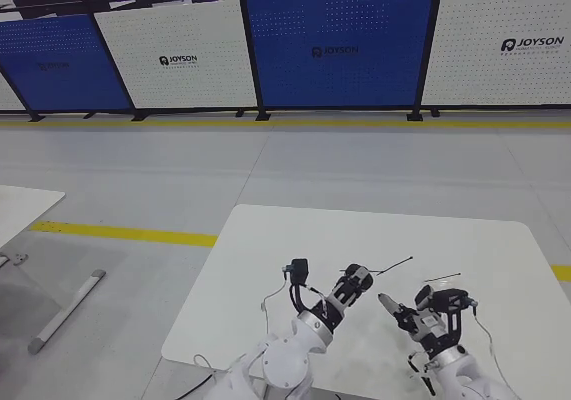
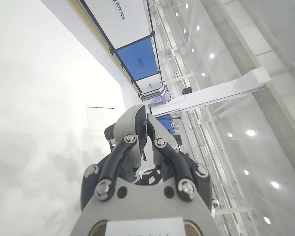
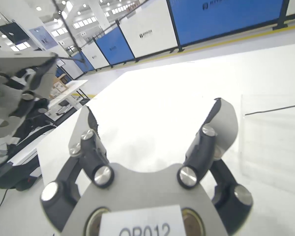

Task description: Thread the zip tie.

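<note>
Left gripper (image 2: pixel 145 117) sits above the near half of the flat white table (image 1: pixel 295 240), inboard of its left edge. Its jaws are closed down on a thin black plastic zip tie (image 2: pixel 146 133). In the top view the free end of this held tie (image 1: pixel 390 266) sticks out of the left gripper (image 1: pixel 357 277) towards the table's far right, raised off the surface. Right gripper (image 3: pixel 153 104) hangs over the near right part of the table, fingers spread wide with nothing between them. In the top view the right gripper (image 1: pixel 390 303) points towards the left one, close to it but not touching. A second thin black zip tie (image 1: pixel 443 276) lies flat on the table just beyond the right gripper, apart from both arms. In the right wrist view this loose tie (image 3: pixel 272 110) appears to rest on a clear plastic sheet (image 3: pixel 260 148), though the sheet's edges are faint. The left wrist view shows the same loose tie (image 2: pixel 100 108) on the clear sheet beyond the closed fingers.
</note>
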{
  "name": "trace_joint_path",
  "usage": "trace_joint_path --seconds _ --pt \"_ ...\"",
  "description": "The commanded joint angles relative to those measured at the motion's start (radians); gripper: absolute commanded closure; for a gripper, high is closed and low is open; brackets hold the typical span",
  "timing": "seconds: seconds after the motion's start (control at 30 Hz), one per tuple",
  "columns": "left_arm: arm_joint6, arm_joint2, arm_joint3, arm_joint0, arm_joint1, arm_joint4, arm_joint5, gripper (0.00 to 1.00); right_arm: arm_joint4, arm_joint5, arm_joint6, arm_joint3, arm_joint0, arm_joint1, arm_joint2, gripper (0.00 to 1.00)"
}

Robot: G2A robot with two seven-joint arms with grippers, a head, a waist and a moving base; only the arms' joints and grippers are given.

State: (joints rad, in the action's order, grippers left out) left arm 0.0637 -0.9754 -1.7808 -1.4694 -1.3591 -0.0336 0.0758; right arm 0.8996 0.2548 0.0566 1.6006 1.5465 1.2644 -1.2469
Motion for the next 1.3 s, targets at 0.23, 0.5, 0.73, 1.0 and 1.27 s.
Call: trace_joint_path --seconds 0.23,0.5,0.73,1.0,1.27 --pt "-0.005 0.006 0.006 0.000 -0.001 -0.002 -0.004 1.00 -0.012 0.004 -0.011 0.007 0.000 0.001 0.002 0.00" --pt "-0.006 0.026 0.021 0.008 -0.005 -0.001 -0.010 1.00 -0.003 -0.001 -0.062 -0.013 -0.016 0.007 0.029 0.48" --pt "-0.046 0.023 0.026 0.005 -0.006 0.066 -0.008 1.00 0.003 0.026 -0.082 -0.031 -0.028 0.010 0.043 0.62" --pt "-0.067 0.002 0.023 0.004 -0.007 0.156 0.000 1.00 0.030 0.055 -0.093 -0.025 -0.024 0.007 0.046 0.62" --pt "-0.060 0.004 0.031 0.007 -0.007 0.155 0.015 1.00 0.034 0.083 -0.117 -0.020 -0.019 0.006 0.049 0.62"
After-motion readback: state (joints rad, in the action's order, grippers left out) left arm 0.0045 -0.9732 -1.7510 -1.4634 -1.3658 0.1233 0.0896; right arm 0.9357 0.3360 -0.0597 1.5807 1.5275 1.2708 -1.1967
